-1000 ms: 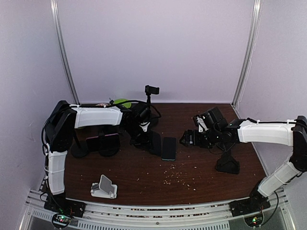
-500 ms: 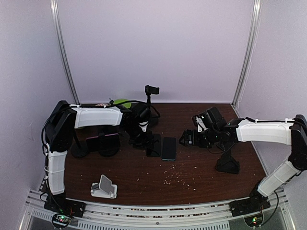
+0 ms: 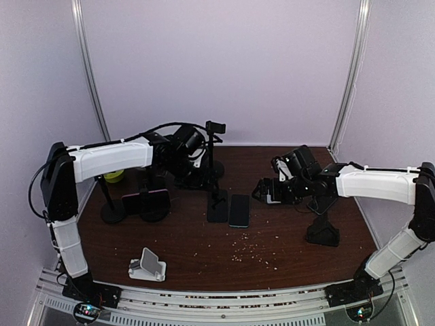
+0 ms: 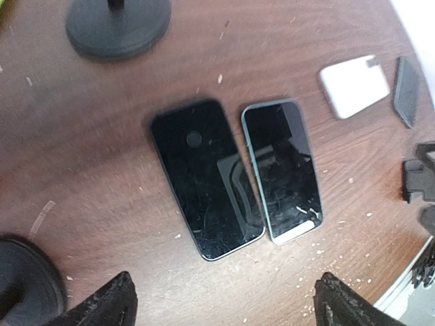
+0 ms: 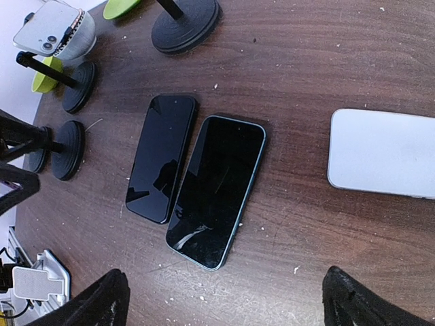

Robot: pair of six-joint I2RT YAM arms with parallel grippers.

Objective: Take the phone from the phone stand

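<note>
Two phones lie flat side by side in the middle of the table: a black phone (image 3: pixel 217 206) (image 4: pixel 206 178) (image 5: pixel 162 157) and a teal-edged phone (image 3: pixel 239 210) (image 4: pixel 282 170) (image 5: pixel 217 190). My left gripper (image 3: pixel 194 175) (image 4: pixel 221 309) hangs open above and behind them with nothing between its fingers. To their right, my right gripper (image 3: pixel 262 194) (image 5: pixel 228 305) is open and empty too. An empty white phone stand (image 3: pixel 148 265) (image 5: pixel 34 282) sits at the front left. Another phone (image 3: pixel 145 202) (image 5: pixel 51 34) is clamped on a black stand at the left.
A white slab (image 4: pixel 353 86) (image 5: pixel 384 153) lies flat just right of the two phones. Black round-based stands (image 4: pixel 119 27) (image 3: pixel 323 232) stand behind the phones and at the left. A green object (image 3: pixel 114 175) is at the back left. Crumbs dot the wood.
The left gripper laid the black phone flat beside the teal-edged one, opened, and rose back and away to the left. The right arm has barely moved.
</note>
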